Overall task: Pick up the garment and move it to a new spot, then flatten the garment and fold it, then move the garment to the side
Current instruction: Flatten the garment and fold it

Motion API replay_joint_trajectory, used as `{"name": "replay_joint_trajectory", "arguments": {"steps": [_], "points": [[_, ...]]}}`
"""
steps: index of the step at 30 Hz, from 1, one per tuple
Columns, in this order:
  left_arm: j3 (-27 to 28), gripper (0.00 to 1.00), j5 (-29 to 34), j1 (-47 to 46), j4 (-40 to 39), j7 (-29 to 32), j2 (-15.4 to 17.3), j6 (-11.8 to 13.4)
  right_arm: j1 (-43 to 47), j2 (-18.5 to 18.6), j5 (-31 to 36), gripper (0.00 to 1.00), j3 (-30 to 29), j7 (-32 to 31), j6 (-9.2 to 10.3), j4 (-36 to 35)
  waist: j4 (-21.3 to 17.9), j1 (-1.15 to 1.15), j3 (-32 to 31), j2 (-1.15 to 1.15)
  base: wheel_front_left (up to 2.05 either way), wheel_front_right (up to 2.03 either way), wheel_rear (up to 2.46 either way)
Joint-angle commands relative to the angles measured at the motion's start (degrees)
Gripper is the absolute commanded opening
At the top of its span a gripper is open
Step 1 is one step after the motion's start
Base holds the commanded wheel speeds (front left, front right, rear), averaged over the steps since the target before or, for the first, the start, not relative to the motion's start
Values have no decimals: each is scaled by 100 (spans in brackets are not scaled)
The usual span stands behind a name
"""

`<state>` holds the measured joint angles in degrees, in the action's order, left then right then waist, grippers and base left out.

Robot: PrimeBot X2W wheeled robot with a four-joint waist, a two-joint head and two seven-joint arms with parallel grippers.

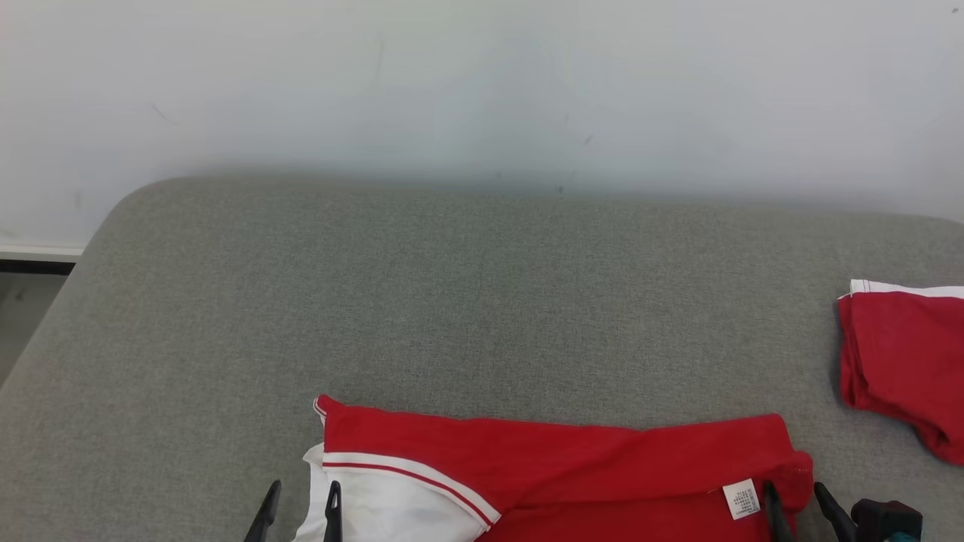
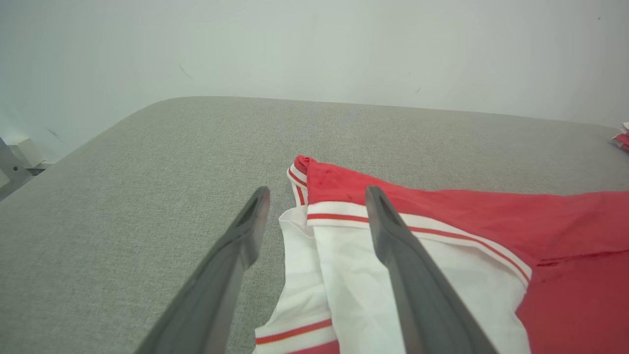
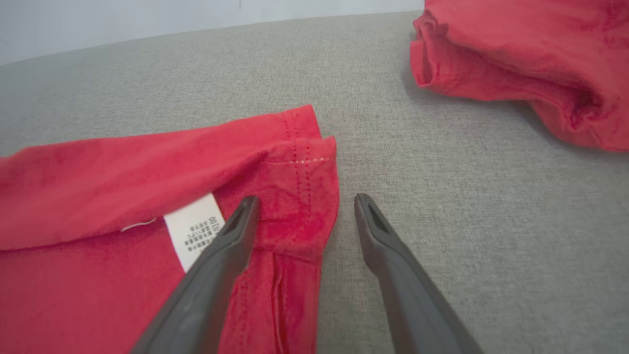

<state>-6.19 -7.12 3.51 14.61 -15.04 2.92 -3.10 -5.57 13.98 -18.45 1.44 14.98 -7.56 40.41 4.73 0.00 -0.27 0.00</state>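
- One red shirt (image 1: pixel 602 467) lies rumpled along the near edge of the grey upholstered surface (image 1: pixel 482 301) in your head view, with its far side folded over
- Its white panel (image 1: pixel 376 504), edged with red-and-white striped trim, sits at the left end, and a white care label (image 1: pixel 742 498) shows near the right end
- Your left gripper (image 1: pixel 303 489) is spread wide at the shirt's left end, one finger over the white panel and the other over bare grey fabric; it clasps nothing
- Your right gripper (image 1: pixel 794 491) is likewise spread at the right-hand hem corner, one finger just beside the label and the other over bare surface; you cannot tell whether either tip touches the cloth
- Well apart, at the right edge, a second red garment (image 1: pixel 904 361) with white trim lies folded
- Behind the surface stands a pale wall (image 1: pixel 482 75)
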Motion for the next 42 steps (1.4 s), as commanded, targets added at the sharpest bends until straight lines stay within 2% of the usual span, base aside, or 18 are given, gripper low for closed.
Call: {"name": "replay_joint_trajectory", "arguments": {"steps": [1, 9, 10, 12, 16, 18, 21, 26, 32, 34, 36, 42], "points": [[-1, 100, -55, 3, -4, -18, -4, -23, -136, 32, -101, 100, 86, 14, 16, 145, 18, 0, 22, 0, 0, 0, 0], [14, 100, -70, -57, -45, -17, -5, -16, -310, -45, -760, 100, 653, -540, 16, 772, 73, 0, 71, 0, 0, 0, 0], [17, 100, -72, -61, -49, -18, -4, -15, -321, -28, -862, 76, 727, -579, 15, 801, 75, 0, 77, 0, 0, 0, 0], [17, 100, -74, -74, -71, -18, -5, -6, -343, 26, -999, 0, 860, -591, 16, 840, 75, 0, 95, 0, 0, 0, 0], [17, 100, -92, -80, -89, -17, -4, 16, -360, 176, -1256, 0, 1070, -546, 16, 902, 42, 0, 125, 0, 0, 0, 0], [15, 100, -108, -77, -95, -18, -5, 35, -455, 271, -1327, 0, 979, -370, 24, 934, 10, 0, 140, 0, 0, 0, 0], [-2, 100, -123, -95, -98, -18, -4, 52, -600, 379, -1448, 0, 629, -141, 41, 1082, -30, 0, 168, 0, 0, 0, 0], [-31, 100, -126, -132, -63, -18, -4, 26, -772, 418, -1274, 0, 3, 13, 21, 1180, -116, 0, 197, 0, 0, 0, 0], [-72, 100, -142, -141, -12, -18, -4, 34, -549, 347, -849, 0, -585, 23, 19, 523, -294, 0, 189, 0, 0, 0, 0], [-82, 100, -150, -142, 8, -17, -4, 43, -449, 245, -765, 0, -477, 21, 17, 141, -368, 0, 180, 0, 0, 0, 0], [-78, 100, -144, -134, 13, -18, -2, 53, -303, 197, -843, 0, -79, 20, 15, -285, -447, 0, 165, 0, 0, 0, 0], [-128, 100, -174, -164, 46, -18, -3, 52, 72, 654, -1645, 0, 1358, -228, 15, -1679, -620, 0, 141, 0, 0, 0, 0]]}}
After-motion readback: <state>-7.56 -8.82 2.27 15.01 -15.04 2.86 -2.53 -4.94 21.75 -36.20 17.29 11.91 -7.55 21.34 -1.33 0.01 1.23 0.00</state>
